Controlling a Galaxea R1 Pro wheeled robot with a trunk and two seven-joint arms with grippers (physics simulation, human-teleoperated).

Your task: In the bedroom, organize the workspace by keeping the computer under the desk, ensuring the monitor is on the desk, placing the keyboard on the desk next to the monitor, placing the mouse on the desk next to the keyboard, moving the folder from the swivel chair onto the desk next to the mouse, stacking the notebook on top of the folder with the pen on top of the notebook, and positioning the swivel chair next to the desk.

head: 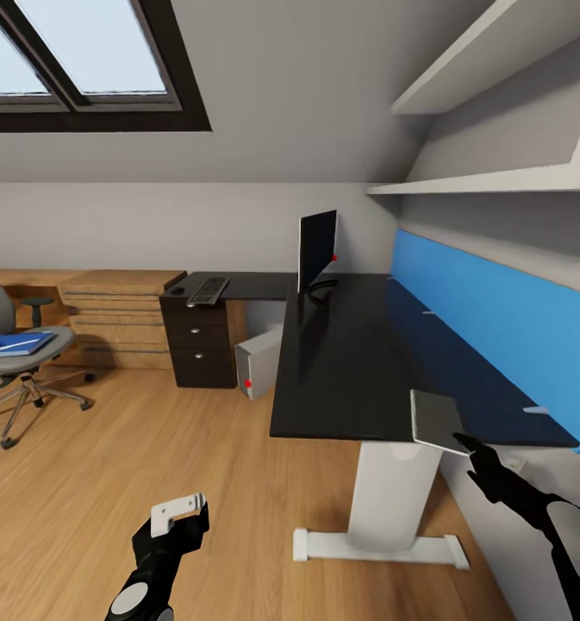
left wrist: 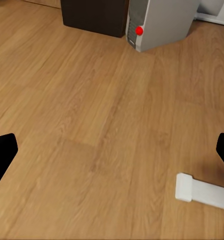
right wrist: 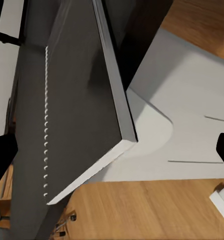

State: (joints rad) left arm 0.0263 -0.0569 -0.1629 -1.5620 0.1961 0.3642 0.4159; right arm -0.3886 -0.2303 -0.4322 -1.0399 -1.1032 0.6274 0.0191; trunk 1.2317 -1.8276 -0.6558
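The thin grey spiral-bound notebook [head: 436, 420] is up at the near right corner of the black bench [head: 341, 354], not yet held by the right gripper [head: 469, 444], whose jaws are wide open at its edge; in the right wrist view the notebook [right wrist: 72, 110] looks tilted, spiral holes running down one side, over the bench's white foot. My read: the notebook is still to be picked up, and the next move calls for closing the right gripper on it, though the blue folder [head: 14, 344] it should stack on sits well apart, on the grey swivel chair [head: 18, 354] across the wooden floor. The black monitor [head: 317, 250] stands at the bench's far edge, the keyboard [head: 207, 291] on the dark side unit. The left gripper [head: 179, 517] hangs low over the floor, jaws released, pointing toward the grey computer tower [left wrist: 162, 22].
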